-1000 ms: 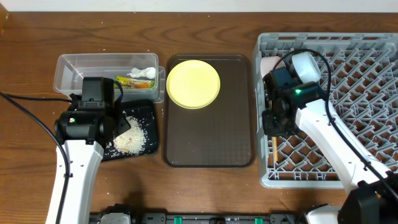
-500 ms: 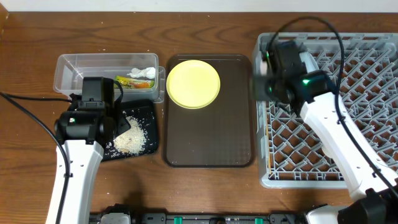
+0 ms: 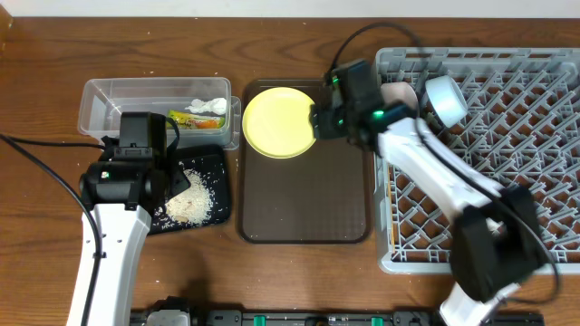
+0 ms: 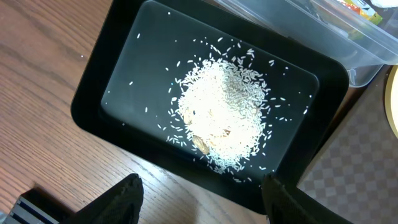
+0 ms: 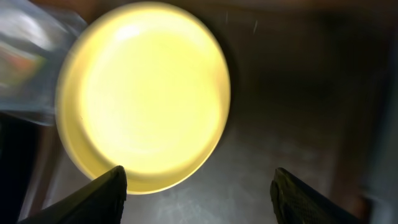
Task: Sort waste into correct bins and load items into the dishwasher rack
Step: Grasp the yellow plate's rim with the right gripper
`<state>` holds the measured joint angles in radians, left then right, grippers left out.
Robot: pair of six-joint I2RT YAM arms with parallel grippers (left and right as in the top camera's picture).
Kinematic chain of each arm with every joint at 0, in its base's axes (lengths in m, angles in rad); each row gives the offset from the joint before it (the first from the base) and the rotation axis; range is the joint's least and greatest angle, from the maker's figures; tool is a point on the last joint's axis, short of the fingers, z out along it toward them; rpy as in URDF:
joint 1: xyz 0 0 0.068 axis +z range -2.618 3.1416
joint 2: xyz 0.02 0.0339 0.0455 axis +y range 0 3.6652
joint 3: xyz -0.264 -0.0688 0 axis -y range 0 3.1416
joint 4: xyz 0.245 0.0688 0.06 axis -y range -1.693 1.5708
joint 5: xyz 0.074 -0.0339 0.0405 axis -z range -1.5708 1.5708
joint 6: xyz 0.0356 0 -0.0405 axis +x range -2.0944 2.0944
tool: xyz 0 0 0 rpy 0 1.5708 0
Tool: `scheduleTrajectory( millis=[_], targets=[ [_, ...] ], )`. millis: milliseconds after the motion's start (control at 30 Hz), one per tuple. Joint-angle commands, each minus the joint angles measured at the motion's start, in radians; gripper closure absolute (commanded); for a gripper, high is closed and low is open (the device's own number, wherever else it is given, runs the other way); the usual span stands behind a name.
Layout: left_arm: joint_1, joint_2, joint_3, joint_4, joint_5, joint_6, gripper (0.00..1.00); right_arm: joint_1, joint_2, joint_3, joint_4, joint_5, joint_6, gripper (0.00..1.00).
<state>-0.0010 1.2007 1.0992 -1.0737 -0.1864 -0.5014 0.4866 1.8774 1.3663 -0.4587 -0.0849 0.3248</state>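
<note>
Here the yellow plate [image 3: 281, 121] lies flat under the spread right pincer [image 5: 199, 173].

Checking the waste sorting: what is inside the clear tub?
A green-and-yellow wrapper and a white tissue lie in the tub. The left arm covers part of its near side, so anything there is hidden.

Robot lab bench staged as a dish-clearing station, wood-grain table [image 3: 299, 272] fitted with two white cabled robot arms [image 3: 109, 240], grey dishwasher rack [image 3: 544, 109] set right of the brown serving tray [image 3: 304, 199], clear tub [image 3: 100, 92] and black tray [image 3: 218, 181] of rice [image 3: 190, 204] placed to its left.
</note>
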Motion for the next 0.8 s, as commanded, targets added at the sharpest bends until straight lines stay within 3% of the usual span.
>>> scheduleTrajectory(
  millis=[0,100,267,400,533,767],
  targets=[
    [0.005,0.002,-0.002,-0.003,-0.005,-0.013,0.36,0.021,0.095,0.007,0.024,0.027,0.09,0.28],
    [0.005,0.002,-0.002,-0.003,-0.005,-0.013,0.36,0.033,0.164,0.007,0.049,0.027,0.149,0.32],
    [0.005,0.002,-0.002,-0.003,-0.005,-0.013,0.36,0.039,0.219,0.007,0.045,0.024,0.176,0.52],
    [0.005,0.002,-0.002,-0.004,-0.005,-0.013,0.36,0.039,0.221,0.007,0.014,0.031,0.176,0.81],
    [0.005,0.002,-0.002,-0.012,-0.005,-0.013,0.36,0.034,0.22,0.007,-0.044,0.032,0.176,0.99],
    [0.005,0.002,-0.002,-0.014,-0.005,-0.013,0.36,0.0,0.156,0.008,-0.146,0.032,0.175,0.99]
  ],
)
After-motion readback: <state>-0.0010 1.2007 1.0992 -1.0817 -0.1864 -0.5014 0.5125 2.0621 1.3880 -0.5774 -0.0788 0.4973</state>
